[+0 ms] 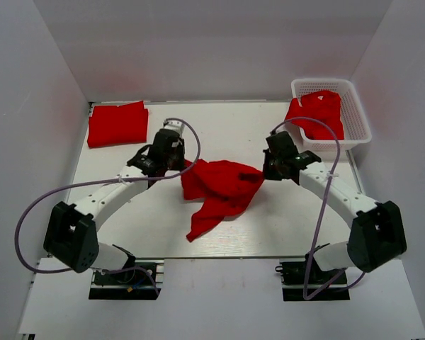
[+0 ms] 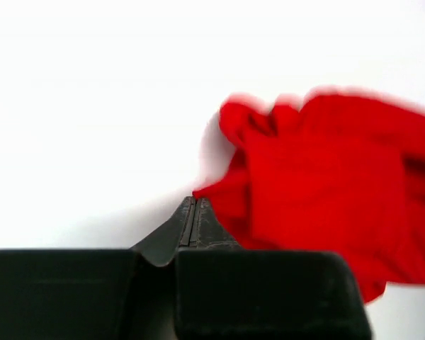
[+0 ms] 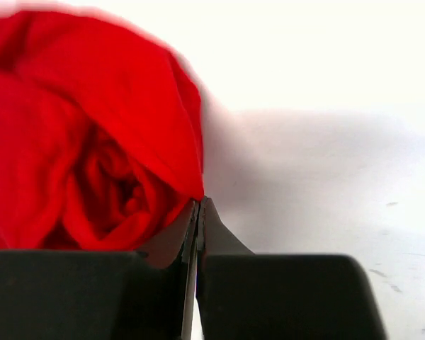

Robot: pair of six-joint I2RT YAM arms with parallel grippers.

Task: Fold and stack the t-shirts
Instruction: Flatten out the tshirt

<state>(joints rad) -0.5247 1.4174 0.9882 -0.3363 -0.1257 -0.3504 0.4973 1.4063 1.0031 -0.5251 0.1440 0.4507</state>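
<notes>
Red t-shirt (image 1: pixel 223 185), crumpled, at worktop (image 1: pixel 269 234) centre. Left fingers (image 2: pixel 197 205) shut on its 9 o'clock edge, right fingers (image 3: pixel 200 207) shut on its 3 o'clock edge, likely to pull it flat. One folded t-shirt (image 1: pixel 117 124) at 10 o'clock starts the stack.

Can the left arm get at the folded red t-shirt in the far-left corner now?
Probably not yet. The way across the white table to the folded red t-shirt looks free, but the left gripper is shut on an edge of the crumpled red t-shirt; it must let go first.
</notes>
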